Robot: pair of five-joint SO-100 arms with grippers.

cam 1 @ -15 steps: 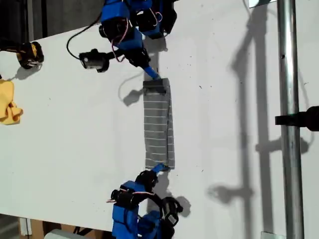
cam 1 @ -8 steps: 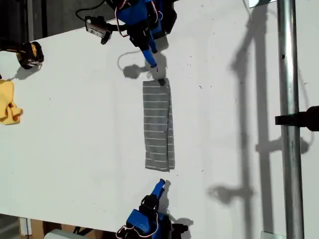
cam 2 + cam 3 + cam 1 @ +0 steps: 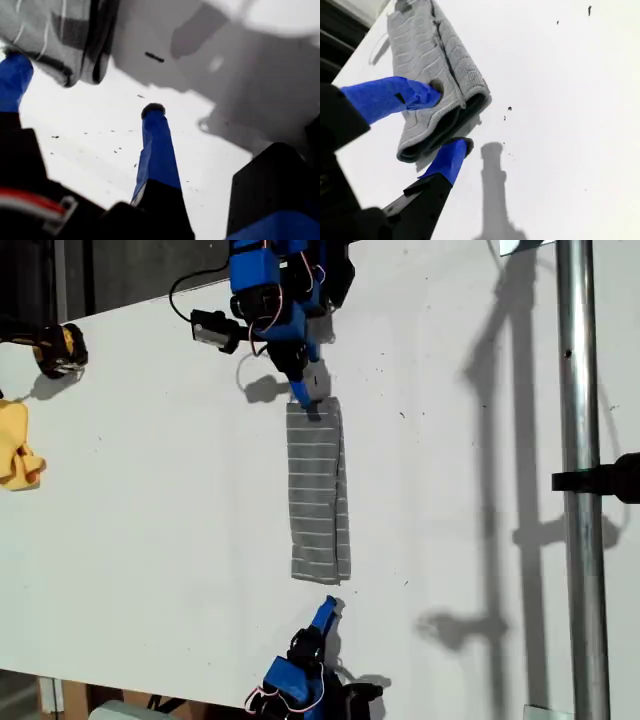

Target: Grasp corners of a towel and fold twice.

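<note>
White tabletop (image 3: 150, 490): grey striped towel (image 3: 318, 490) lies folded into a narrow strip mid-table. My first gripper (image 3: 85, 107) and my second gripper (image 3: 447, 117) both gape, fingers spread.

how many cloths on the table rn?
2. The grey striped towel lies folded mid-table between my first gripper and my second gripper. A yellow cloth sits at the exterior view's left edge, partly cut off.

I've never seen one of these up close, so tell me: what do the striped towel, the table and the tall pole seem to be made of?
The towel looks like soft woven cloth, matte grey with thin white stripes; its folded edge looks thick and ribbed in the second wrist view. The table seems a smooth white board, perhaps laminate, with crisp shadows on it. The pole looks like bare metal, grey with a dull shine.
</note>
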